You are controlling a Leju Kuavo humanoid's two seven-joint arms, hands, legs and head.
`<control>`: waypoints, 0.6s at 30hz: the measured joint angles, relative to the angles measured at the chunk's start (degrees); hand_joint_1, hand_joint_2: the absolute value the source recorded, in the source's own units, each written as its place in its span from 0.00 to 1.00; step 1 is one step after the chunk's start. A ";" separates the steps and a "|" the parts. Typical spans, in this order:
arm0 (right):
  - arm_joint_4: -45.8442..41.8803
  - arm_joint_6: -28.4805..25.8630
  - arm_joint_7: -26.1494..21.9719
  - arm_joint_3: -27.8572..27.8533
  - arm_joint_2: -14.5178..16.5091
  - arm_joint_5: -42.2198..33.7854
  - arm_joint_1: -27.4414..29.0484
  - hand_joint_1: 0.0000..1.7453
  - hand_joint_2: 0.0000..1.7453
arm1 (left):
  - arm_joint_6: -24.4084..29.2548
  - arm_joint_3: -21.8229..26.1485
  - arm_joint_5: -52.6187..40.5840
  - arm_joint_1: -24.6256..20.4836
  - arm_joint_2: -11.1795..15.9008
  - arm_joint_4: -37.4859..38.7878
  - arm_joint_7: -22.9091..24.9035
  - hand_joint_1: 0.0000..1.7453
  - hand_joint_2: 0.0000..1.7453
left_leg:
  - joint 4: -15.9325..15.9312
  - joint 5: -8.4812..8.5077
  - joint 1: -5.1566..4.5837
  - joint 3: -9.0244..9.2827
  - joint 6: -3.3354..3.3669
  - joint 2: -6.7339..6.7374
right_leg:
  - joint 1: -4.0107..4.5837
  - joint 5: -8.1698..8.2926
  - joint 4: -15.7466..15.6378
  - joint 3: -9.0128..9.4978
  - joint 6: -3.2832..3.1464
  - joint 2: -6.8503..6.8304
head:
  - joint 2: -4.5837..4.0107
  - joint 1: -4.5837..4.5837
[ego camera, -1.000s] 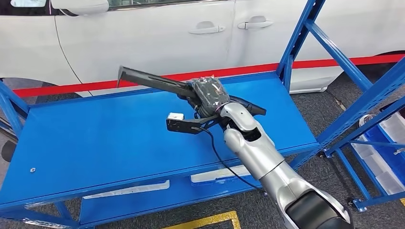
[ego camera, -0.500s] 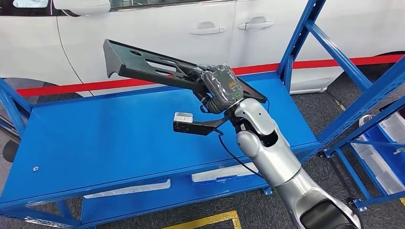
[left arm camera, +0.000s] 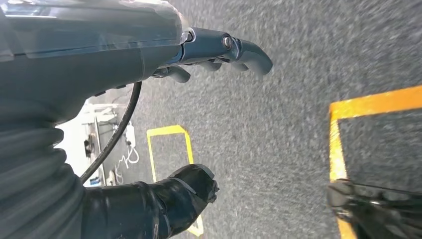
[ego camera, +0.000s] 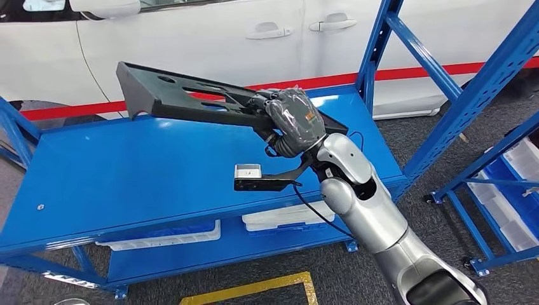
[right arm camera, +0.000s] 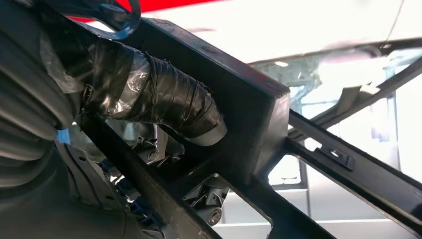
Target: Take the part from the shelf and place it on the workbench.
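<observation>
Holding the part (ego camera: 191, 98) in my right robot hand (ego camera: 293, 121), fingers wrapped round its near end, I've got it up in the air over the blue tabletop (ego camera: 127, 178). I judge the pickup done and the set-down left: the part touches nothing below. My silver right arm reaches in from the near right, wrist bent, the long black frame sticking out to the far left, tilted, towards the white car (ego camera: 191, 38). My left robot hand (left arm camera: 199, 99) hangs over grey floor, fingers apart, holding nothing. Next I'd carry the part, still raised, back away from the table.
</observation>
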 joint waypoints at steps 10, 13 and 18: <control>-2.75 0.34 -1.47 2.06 -1.03 -1.13 0.29 1.00 1.00 | -0.10 -0.10 -0.49 -0.53 0.57 0.00 -0.03 0.00 1.00 | -17.79 6.25 -1.54 9.80 3.76 1.65 | 0.35 -0.70 2.47 -2.57 2.05 -1.48 | 0.00 0.07; -3.58 0.43 -2.25 2.83 -1.75 -1.88 0.49 1.00 1.00 | -0.19 -0.15 -0.74 -0.60 0.51 0.00 -0.02 0.00 1.00 | -17.82 8.55 -1.32 7.17 4.18 0.07 | -0.24 -8.38 12.34 -5.03 2.99 1.09 | 0.00 0.08; -4.65 0.72 -3.06 3.77 -2.41 -2.56 0.84 1.00 1.00 | -0.22 -0.17 -0.85 -0.54 0.44 0.00 -0.02 0.00 1.00 | -16.85 11.59 -1.11 2.59 3.27 -3.26 | -0.74 -5.85 6.24 3.38 2.94 3.23 | 0.00 0.07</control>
